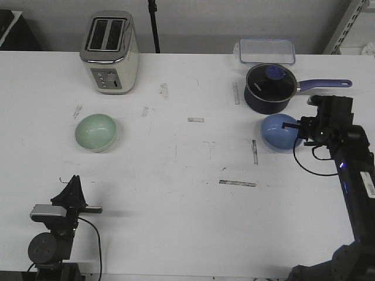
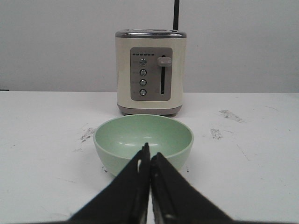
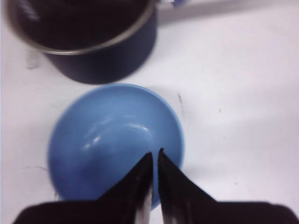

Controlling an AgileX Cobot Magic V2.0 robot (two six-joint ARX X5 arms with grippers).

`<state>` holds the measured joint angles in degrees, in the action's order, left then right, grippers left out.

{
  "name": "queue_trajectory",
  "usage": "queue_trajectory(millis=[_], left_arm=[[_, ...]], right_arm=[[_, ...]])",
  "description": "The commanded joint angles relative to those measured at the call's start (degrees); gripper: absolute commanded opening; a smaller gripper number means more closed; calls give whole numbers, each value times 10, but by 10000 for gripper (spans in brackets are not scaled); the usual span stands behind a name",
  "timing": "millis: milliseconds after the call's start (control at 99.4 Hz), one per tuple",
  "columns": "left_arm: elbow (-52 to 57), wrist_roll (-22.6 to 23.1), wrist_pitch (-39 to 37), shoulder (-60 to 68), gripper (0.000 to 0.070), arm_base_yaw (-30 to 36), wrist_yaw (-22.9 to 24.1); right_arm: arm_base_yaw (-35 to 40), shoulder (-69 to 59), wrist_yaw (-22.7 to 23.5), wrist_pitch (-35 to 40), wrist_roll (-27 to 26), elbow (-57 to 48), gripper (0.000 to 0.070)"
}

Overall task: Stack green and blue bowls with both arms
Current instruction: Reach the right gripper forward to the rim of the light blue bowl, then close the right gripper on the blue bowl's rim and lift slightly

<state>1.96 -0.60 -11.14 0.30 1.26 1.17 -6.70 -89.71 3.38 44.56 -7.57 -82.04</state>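
The blue bowl [image 1: 280, 132] sits upright on the white table [image 1: 176, 193] at the right side, just in front of the dark saucepan [image 1: 269, 88] with the purple handle and very close to it. The right gripper [image 3: 154, 156] hangs over the bowl's near rim — its fingers are pressed almost together with only a thin slit between them, and nothing is held between them. Whether the tips touch the bowl cannot be told.

The green bowl [image 1: 95, 132] stands well apart on the left side, upright, in front of the cream toaster [image 1: 109, 52]. The left gripper [image 2: 150, 154] is low at the front edge, near the green bowl but apart from it — fingers drawn together, gripping nothing. A clear lidded container [image 1: 265, 51] lies behind the saucepan.
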Motion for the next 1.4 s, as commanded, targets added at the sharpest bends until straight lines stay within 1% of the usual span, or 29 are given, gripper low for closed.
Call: queue_trajectory(millis=[0,10,50,60,80,111,181,292,392,432,825,1006,1136,1388], left_arm=[[-13,-1,-9,-1,1,0,0],[-13,-1,-9,-1,1,0,0],[-13,-1,-9,-1,1,0,0],[-13,-1,-9,-1,1,0,0],[-13,-1,-9,-1,1,0,0],[-13,-1,-9,-1,1,0,0],[-13,-1,-9,-1,1,0,0],[-13,-1,-9,-1,1,0,0],[-13,-1,-9,-1,1,0,0],[-13,-1,-9,-1,1,0,0],[-13,-1,-9,-1,1,0,0],[-13,-1,-9,-1,1,0,0],[-13,-1,-9,-1,1,0,0],[-13,-1,-9,-1,1,0,0]], right_arm=[[-3,-30,14,27,-23,-37,176],[-5,-35,18,32,-23,-42,207],[-9,-49,32,43,-23,-53,292],[-10,-50,34,44,-23,-54,301],[-13,-56,44,48,-23,-58,343],[-17,-61,55,49,-23,-59,379],[-25,-72,78,49,-23,-60,416],[-32,-81,86,56,-22,-60,454],[-40,-84,87,56,-16,-60,548],[-41,-84,87,56,-13,-60,567],[-62,-115,87,44,0,-52,563],[-64,-141,98,29,2,-50,469],[-64,-156,123,16,2,-49,444],[-64,-181,116,2,1,-49,317]])
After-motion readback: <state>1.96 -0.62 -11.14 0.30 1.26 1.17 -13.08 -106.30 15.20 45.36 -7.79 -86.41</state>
